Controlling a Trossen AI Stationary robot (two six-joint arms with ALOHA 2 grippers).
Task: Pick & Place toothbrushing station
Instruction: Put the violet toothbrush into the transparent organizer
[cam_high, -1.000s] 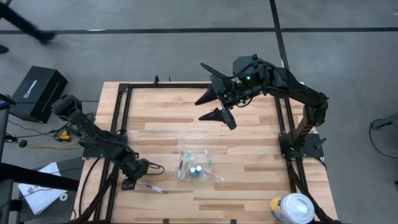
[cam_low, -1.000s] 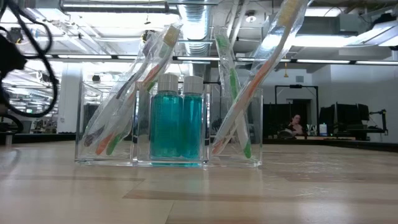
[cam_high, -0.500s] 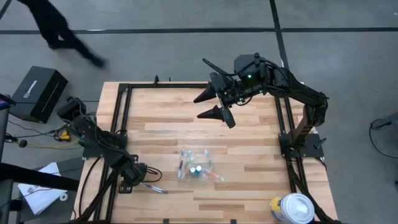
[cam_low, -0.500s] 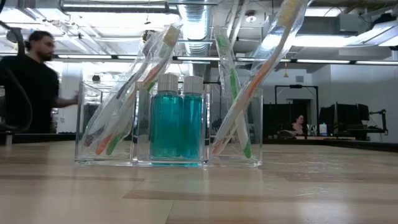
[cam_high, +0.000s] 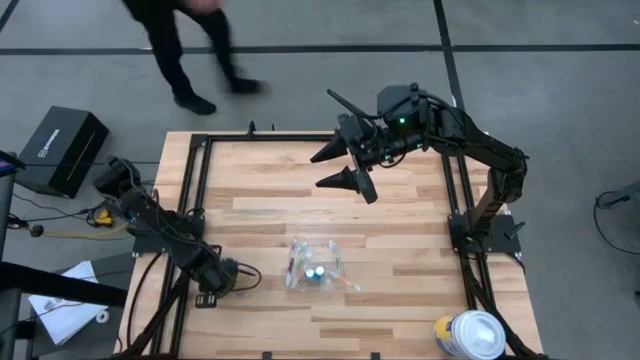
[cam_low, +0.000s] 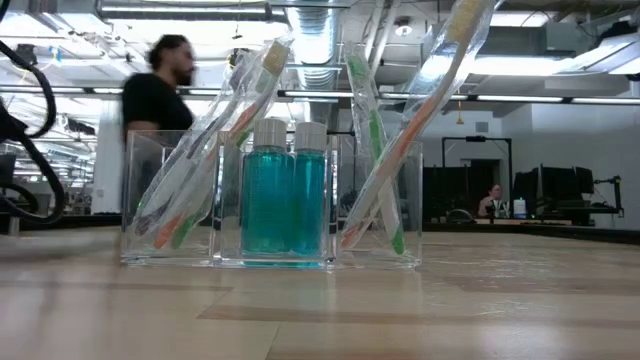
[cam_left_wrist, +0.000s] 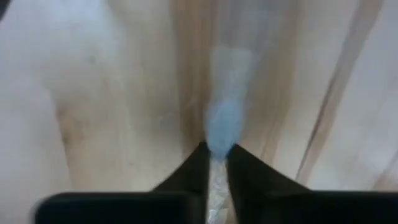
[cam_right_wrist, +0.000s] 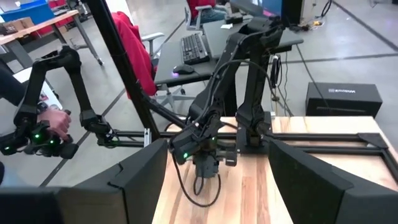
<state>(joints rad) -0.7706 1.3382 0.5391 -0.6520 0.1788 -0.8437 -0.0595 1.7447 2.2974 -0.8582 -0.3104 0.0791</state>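
The wooden table (cam_high: 400, 250) carries the whole station. The right arm waits raised over the far side, its right gripper (cam_high: 338, 166) spread wide and holding nothing. The left arm reaches low over the near-left part of the table, with the left gripper (cam_high: 228, 281) pressed down at the surface, well apart from the holder.

The see-through holder (cam_low: 270, 205) stands upright near the table centre. It contains 2 teal tubes (cam_low: 285, 190) in the middle compartment and wrapped toothbrushes (cam_low: 395, 140) leaning in the side compartments. A round white-lidded canister (cam_high: 468, 334) sits at the near-right corner. A person (cam_low: 160, 95) walks past behind the table.

In the left wrist view the fingers (cam_left_wrist: 193, 171) are pinched narrowly on a slim pale wrapped item (cam_left_wrist: 222, 118) lying flat on the wood, judged to be a loose toothbrush; the blur prevents certainty.

Risks noted:
1. The grip appears to sit partway along the item, so it may swing or slip out on lifting
2. The wrapper is slick, so a pinch on film alone could let the brush slide
3. Insertion among the leaning brushes could tip the light holder
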